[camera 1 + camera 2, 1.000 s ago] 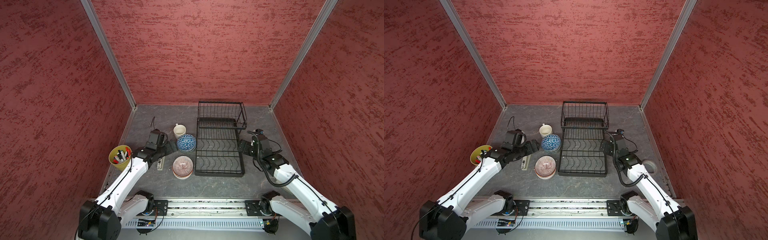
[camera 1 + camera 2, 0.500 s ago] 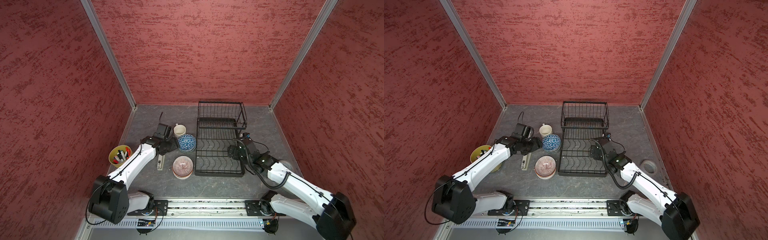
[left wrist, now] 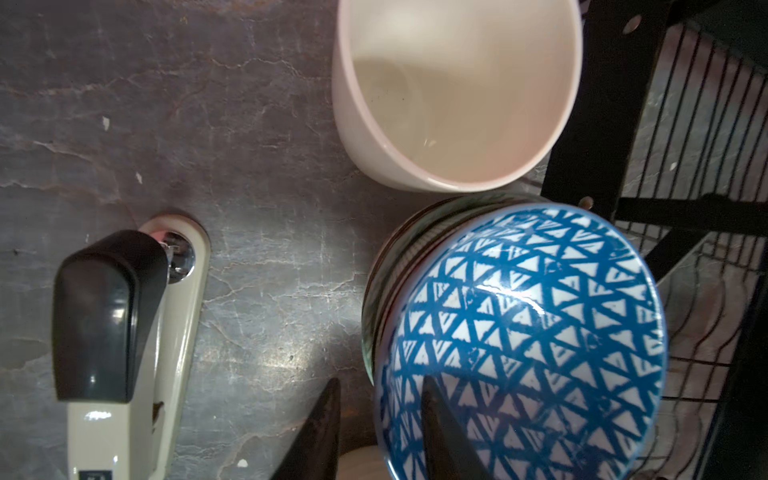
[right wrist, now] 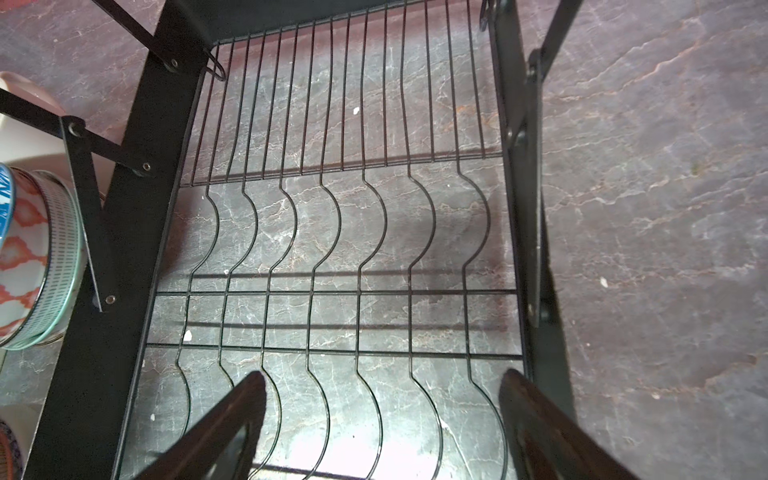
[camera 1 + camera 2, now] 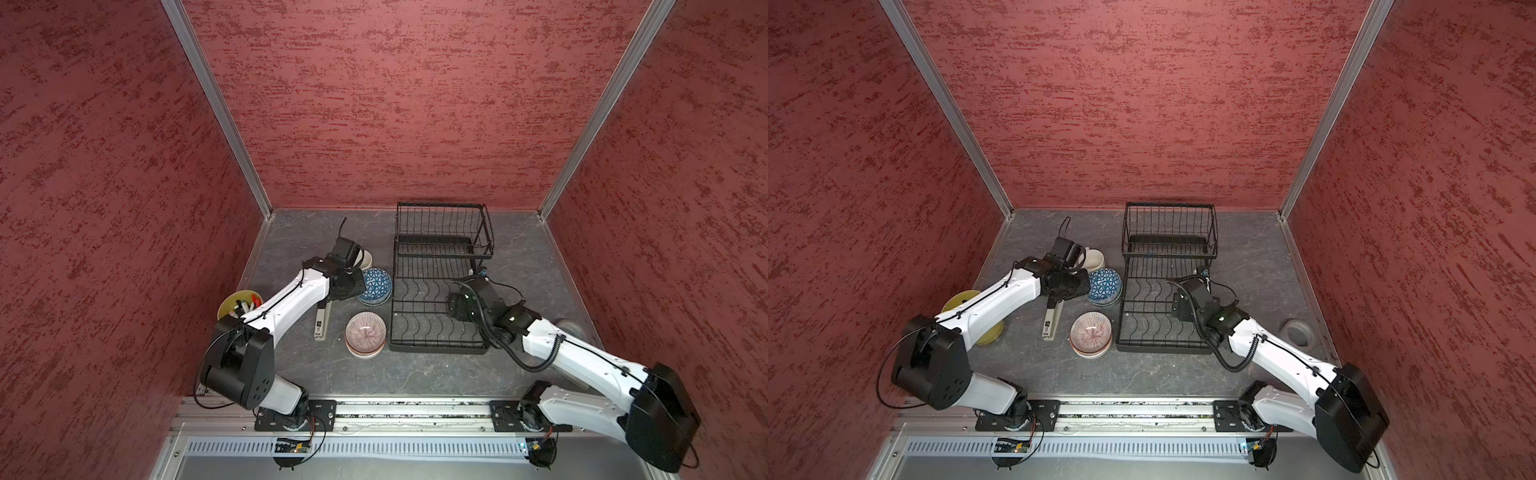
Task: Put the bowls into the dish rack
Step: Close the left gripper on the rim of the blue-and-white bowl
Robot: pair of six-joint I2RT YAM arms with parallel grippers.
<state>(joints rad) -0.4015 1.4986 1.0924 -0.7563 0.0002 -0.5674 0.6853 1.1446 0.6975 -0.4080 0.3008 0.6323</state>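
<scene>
The dish rack (image 5: 436,348) is empty, bowls (image 5: 365,332) stacked beside it; left claw (image 3: 380,382) loosely straddles the blue-triangle bowl (image 3: 540,332) rim, right claw (image 4: 382,374) gapes empty over the rack.

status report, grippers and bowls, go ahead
Left gripper astride blue-triangle bowl rim, not clamped. Right gripper open over dish rack, rack empty. Pink-striped bowl outside rack. Mug close beside blue-triangle bowl.

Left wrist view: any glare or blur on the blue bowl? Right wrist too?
Left wrist view: a glare streak crosses the blue-triangle bowl, its rim sharp; the left tool's fingers are dark and soft-edged. Right wrist view: dish rack wires crisp, casting shadow lines on the table; a washed-out bright patch between the right tool's fingers.
</scene>
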